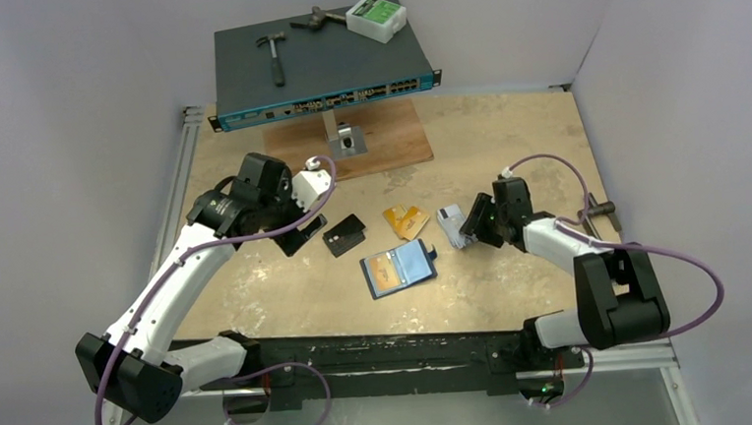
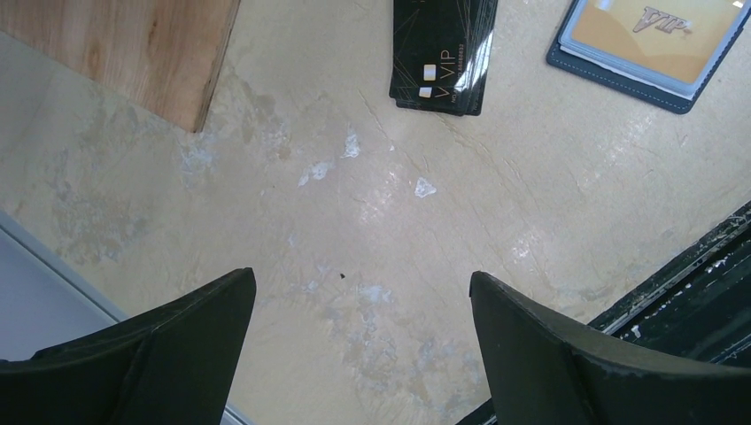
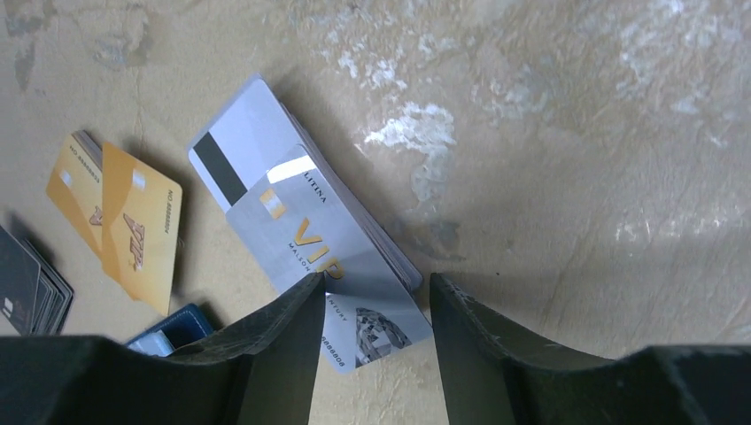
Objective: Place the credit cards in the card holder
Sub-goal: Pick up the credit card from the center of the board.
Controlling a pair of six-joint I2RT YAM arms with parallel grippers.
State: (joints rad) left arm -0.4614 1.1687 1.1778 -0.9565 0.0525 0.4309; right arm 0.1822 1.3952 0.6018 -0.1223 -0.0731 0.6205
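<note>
two robot arms lean over a scuffed beige worktop strewn with cards. the left tool hangs wide open above bare surface, nothing between its fingers, with a stack of black cards lying just beyond it. the right tool stands about half open, its dark fingers set either side of the near end of the topmost of the silver-grey cards, which sits askew on its stack; whether the fingers press on it cannot be told. the stack lies flat on the worktop, a dark stripe showing on the card beneath. to its left rest two orange-gold cards, overlapping. the card holder lies open and flat near the middle of the worktop, nearer the arms than the loose cards and apart from them, an orange-gold card showing in its left half and lighter blue in its right. at the far edge a network switch carries a hammer and a white-and-green box, with a wooden board just in front
</note>
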